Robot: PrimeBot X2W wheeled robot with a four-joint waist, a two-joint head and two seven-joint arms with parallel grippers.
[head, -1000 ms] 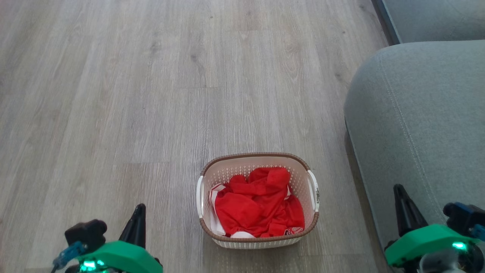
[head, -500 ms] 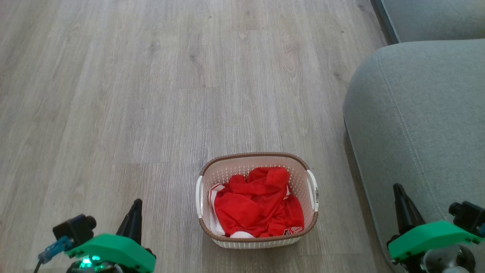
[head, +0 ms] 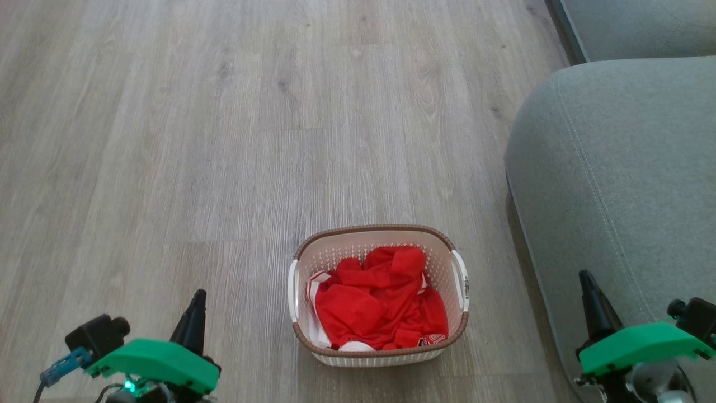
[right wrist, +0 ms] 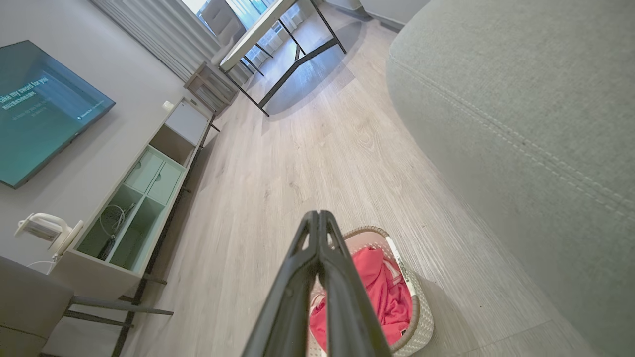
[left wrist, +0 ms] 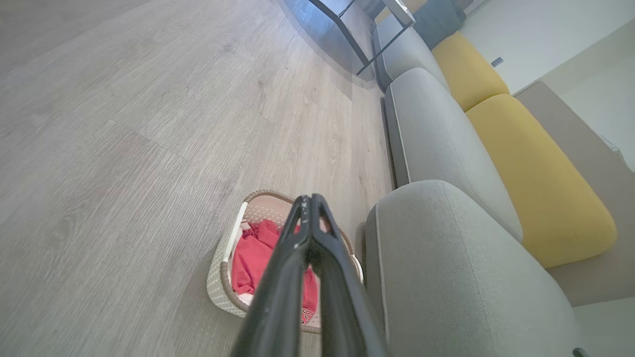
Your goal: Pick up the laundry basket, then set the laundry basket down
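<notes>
Left claw [head: 197, 293] has drifted outward from the laundry basket [head: 380, 229], closed tight.

Floor [head: 224, 140]: grey wood-look planks, fine grain, matt with a low sheen.

Laundry basket [head: 335, 254]: cream plastic wall, smooth, perforated all over. Rim [head: 380, 228] is brown with a woven-look texture. Side handles [head: 292, 282] are smooth white plastic.

Red garment [head: 380, 308]: thin soft cloth, crumpled, white trim.

Sofa [head: 615, 168]: grey woven fabric, matt, slightly nubby, raised stitched seam. Cushions [left wrist: 536, 188]: yellow cloth, matt.

Left end effector [left wrist: 310, 201] and right end effector [right wrist: 317, 215]: dark smooth fingers with a faint sheen. Green housing [head: 156, 364]: matt plastic.

Television screen [right wrist: 39, 109]: glossy.
</notes>
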